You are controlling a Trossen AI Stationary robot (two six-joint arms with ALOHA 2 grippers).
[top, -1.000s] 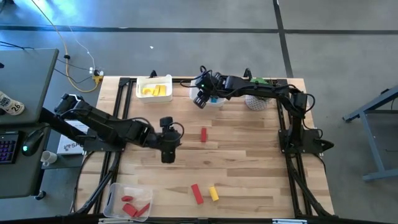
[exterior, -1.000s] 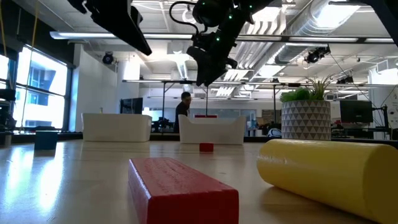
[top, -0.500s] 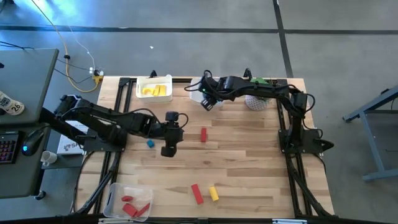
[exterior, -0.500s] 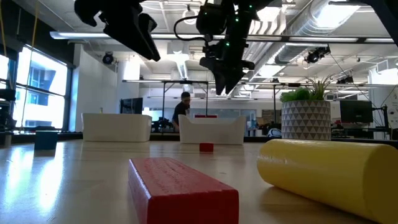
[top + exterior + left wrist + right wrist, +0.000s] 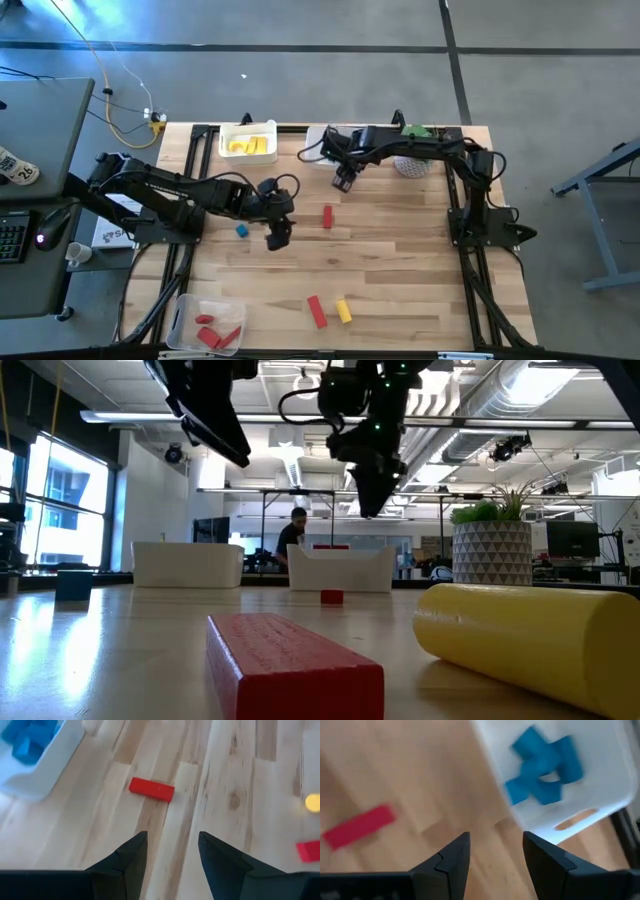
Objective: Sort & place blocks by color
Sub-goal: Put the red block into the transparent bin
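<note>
Sorting is sitting roughly two-thirds done: yellow blocks (image 5: pixel 247 146), red ones (image 5: pixel 212 332) and blue ones (image 5: pixel 542 770) are lying in bins, while four are waiting on the tabletop (image 5: pixel 400 260). Left end effector (image 5: pixel 279 232) is hovering beside the middle red bar (image 5: pixel 327 216), fingers apart, empty; right end effector (image 5: pixel 343 180) likewise, near the blue bin.

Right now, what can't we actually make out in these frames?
- Bin holding blue blocks: the right arm hides it in the high view; the right wrist view's edge cuts it off, blurred.
- Red blocks in the near-left bin, high view: too small to count.
- Loose blue block, high view: shape too small to tell.
- Yellow block, left wrist view: blurred, cut by the edge.
</note>
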